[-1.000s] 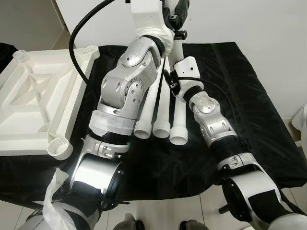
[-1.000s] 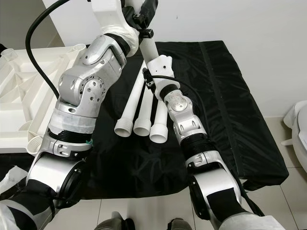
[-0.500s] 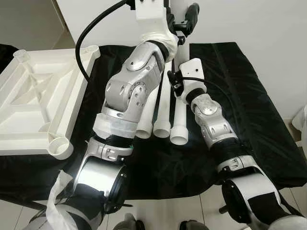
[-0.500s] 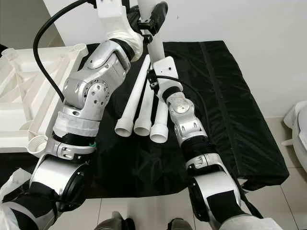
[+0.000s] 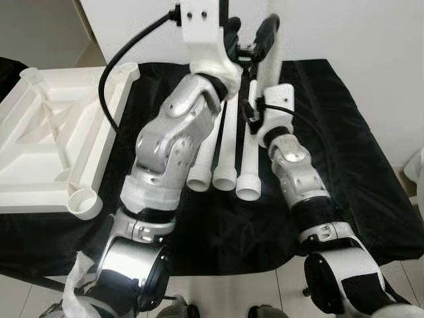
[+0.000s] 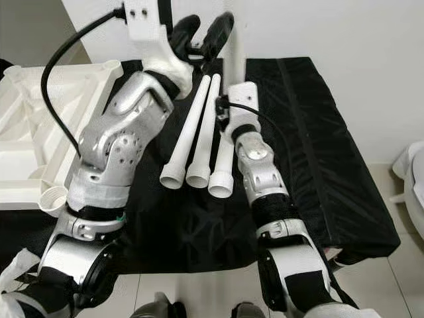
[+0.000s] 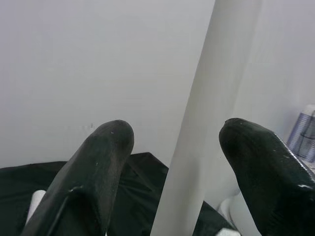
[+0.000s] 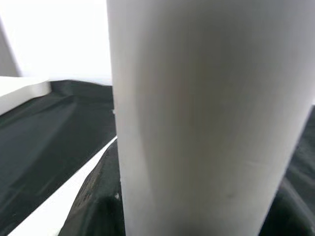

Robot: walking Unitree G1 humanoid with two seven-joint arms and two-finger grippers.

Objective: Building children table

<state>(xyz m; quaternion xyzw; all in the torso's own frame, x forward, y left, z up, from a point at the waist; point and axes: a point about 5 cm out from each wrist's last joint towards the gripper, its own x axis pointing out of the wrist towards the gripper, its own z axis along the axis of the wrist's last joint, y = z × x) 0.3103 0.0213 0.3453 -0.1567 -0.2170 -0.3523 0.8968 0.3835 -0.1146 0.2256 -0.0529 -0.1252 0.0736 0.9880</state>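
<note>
Holding a white table leg [image 6: 234,50] upright, my right claw is hidden behind its white wrist housing [image 6: 242,99] in the head views, so how its fingers sit I cannot tell; the right wrist view shows the leg [image 8: 206,123] looming close and pale, with black cloth behind. My left claw [image 6: 200,30] is raised beside it, fingers spread wide. The left wrist view adds what the head views do not — the leg [image 7: 206,128] stands between the two black fingers [image 7: 93,172], with a gap on each side.

Three more white legs [image 6: 199,132] lie side by side on the surface, threaded ends toward me, on a black cloth [image 6: 311,132]. The upturned white tabletop [image 5: 46,146] rests at my left, its round corner socket [image 5: 86,202] near the edge. A plain white wall [image 6: 331,26] rises behind, pale floor [image 6: 391,192] to the right.
</note>
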